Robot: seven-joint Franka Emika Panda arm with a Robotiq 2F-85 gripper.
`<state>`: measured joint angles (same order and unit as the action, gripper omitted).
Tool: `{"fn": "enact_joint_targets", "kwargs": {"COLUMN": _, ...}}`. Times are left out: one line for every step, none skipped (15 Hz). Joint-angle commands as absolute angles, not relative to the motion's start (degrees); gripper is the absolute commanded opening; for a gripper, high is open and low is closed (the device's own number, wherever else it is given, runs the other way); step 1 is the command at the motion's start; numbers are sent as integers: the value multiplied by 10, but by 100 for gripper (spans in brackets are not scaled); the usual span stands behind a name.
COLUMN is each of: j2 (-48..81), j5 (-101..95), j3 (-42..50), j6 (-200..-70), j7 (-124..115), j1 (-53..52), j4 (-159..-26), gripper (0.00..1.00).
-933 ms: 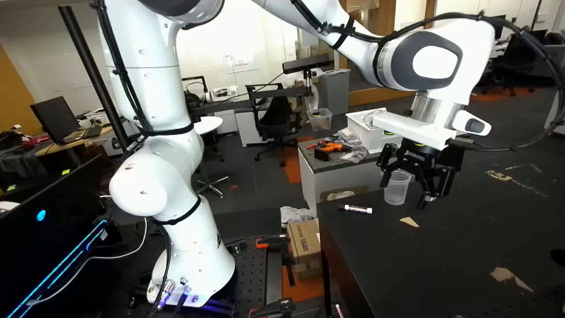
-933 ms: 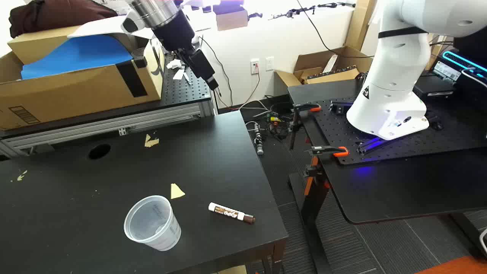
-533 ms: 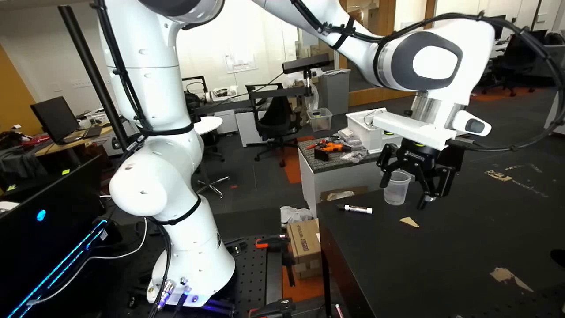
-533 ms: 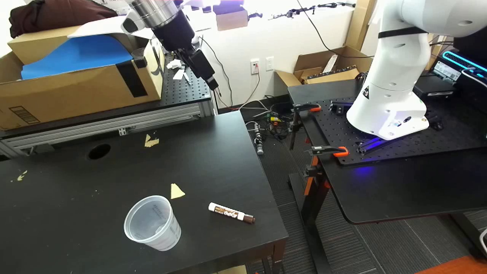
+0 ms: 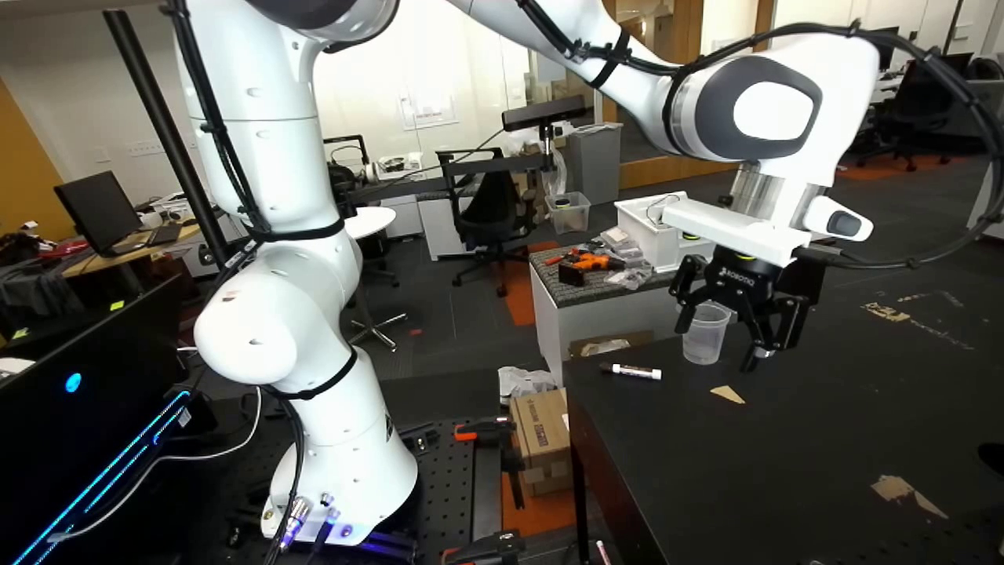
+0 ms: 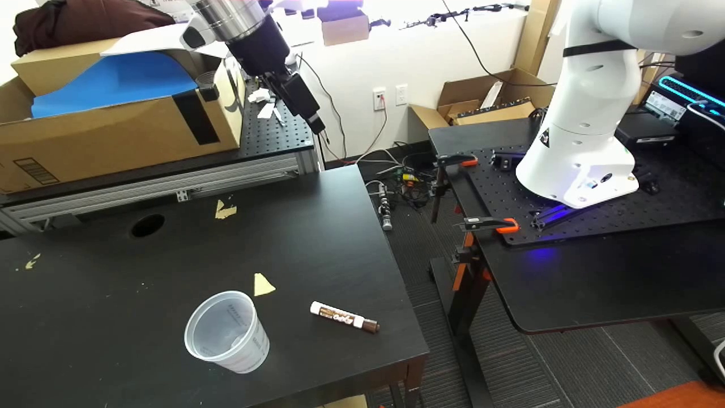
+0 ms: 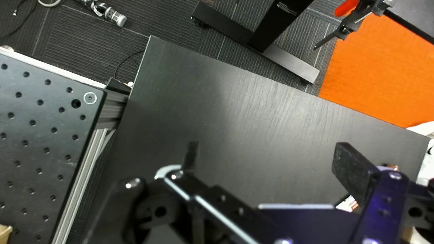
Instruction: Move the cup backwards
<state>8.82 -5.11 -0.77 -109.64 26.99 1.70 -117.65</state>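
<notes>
The cup (image 5: 703, 345), translucent and pale with a wider rim, stands upright on the dark table. It also shows in an exterior view (image 6: 241, 345), where its open top faces up and nothing touches it. In the wrist view the cup is out of view or hidden. My gripper (image 5: 719, 342) is open and hangs above the table; it overlaps part of the cup in that exterior view but is apart from it. The wrist view shows the fingers (image 7: 269, 150) wide apart with nothing between them. In an exterior view only part of the gripper (image 6: 300, 99) shows, high above the table's far side.
A marker (image 6: 344, 317) lies on the table (image 6: 317, 238) near the cup, and a tape scrap (image 6: 263, 285) lies close by. A large cardboard box (image 6: 119, 136) stands on a perforated bench beyond the table. The table's edge drops to the floor on the robot's side.
</notes>
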Motion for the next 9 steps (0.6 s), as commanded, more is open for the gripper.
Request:
{"fn": "enact_joint_targets", "kwargs": {"j2": 88, "j5": -51, "j3": -9, "j6": -1095, "j7": 270, "j1": 18, "j4": -1175, "gripper": 100}}
{"fn": "enact_joint_targets", "kwargs": {"j2": 88, "j5": -51, "j3": -9, "j6": -1095, "j7": 270, "j1": 18, "j4": -1175, "gripper": 100}}
{"fn": "enact_joint_targets", "kwargs": {"j2": 88, "j5": -51, "j3": -9, "j6": -1095, "j7": 270, "j1": 18, "j4": -1175, "gripper": 100}}
{"fn": "enact_joint_targets", "kwargs": {"j2": 88, "j5": -51, "j3": -9, "j6": -1095, "j7": 270, "j1": 18, "j4": -1175, "gripper": 100}}
{"fn": "enact_joint_targets", "kwargs": {"j2": 88, "j5": -51, "j3": -9, "j6": -1095, "j7": 270, "j1": 18, "j4": -1175, "gripper": 100}}
{"fn": "enact_joint_targets", "kwargs": {"j2": 88, "j5": -52, "j3": -9, "j6": -1095, "j7": 270, "j1": 17, "j4": -1176, "gripper": 100}}
{"fn": "enact_joint_targets", "kwargs": {"j2": 88, "j5": -53, "j3": -9, "j6": -1097, "j7": 265, "j1": 16, "j4": -1177, "gripper": 100}}
{"fn": "enact_joint_targets", "kwargs": {"j2": 87, "j5": -54, "j3": -10, "j6": -1097, "j7": 261, "j1": 15, "j4": -1178, "gripper": 100}}
{"fn": "enact_joint_targets", "kwargs": {"j2": 85, "j5": -55, "j3": -11, "j6": -1096, "j7": 257, "j1": 14, "j4": -1179, "gripper": 100}}
